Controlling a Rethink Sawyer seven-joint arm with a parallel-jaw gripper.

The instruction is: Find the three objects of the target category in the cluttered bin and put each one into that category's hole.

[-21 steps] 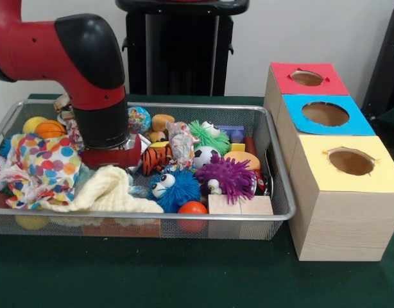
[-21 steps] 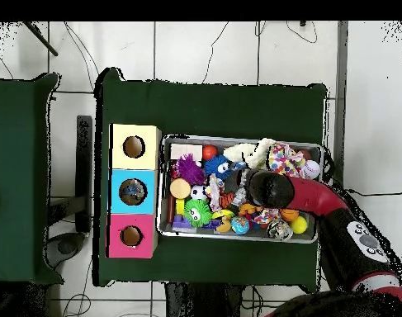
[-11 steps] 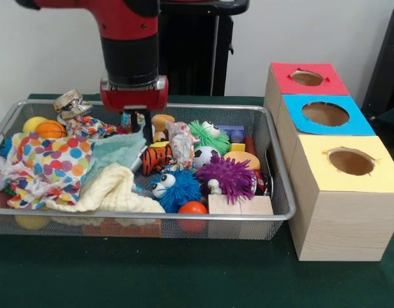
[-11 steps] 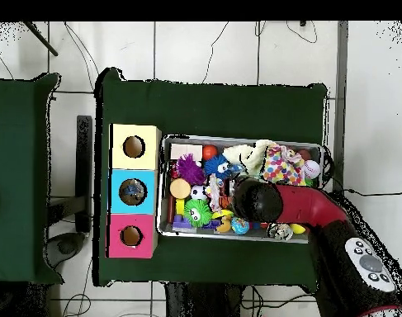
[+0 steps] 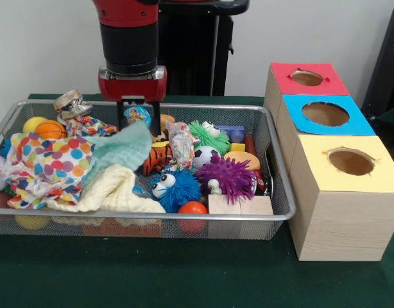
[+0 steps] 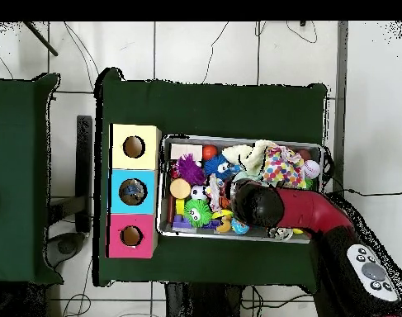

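Observation:
My gripper [image 5: 138,122] hangs just above the back middle of the wire bin [image 5: 152,217]. It is open, and a speckled blue ball [image 5: 137,115] lying behind it shows through the gap. A mint green cloth [image 5: 120,151] lies below, with its raised corner touching the right finger [image 5: 156,119]. Beside it are a cream cloth [image 5: 110,192] and a polka-dot cloth [image 5: 46,167]. In the overhead view the arm's head [image 6: 255,201] covers the gripper. The ball [image 6: 239,226] rests at the bin's lower edge.
Three wooden boxes stand right of the bin, with a red hole [image 5: 307,77], a blue hole [image 5: 325,113] and a yellow hole [image 5: 351,162]. The bin also holds fuzzy toys [image 5: 229,176], a soccer ball [image 5: 203,156], an orange ball [image 5: 193,208], wooden blocks [image 5: 240,204] and crumpled foil [image 5: 68,102].
The arm rose out of the bin's left middle and shifted toward the back. The green cloth came into sight and its corner lifted. The speckled ball stayed put.

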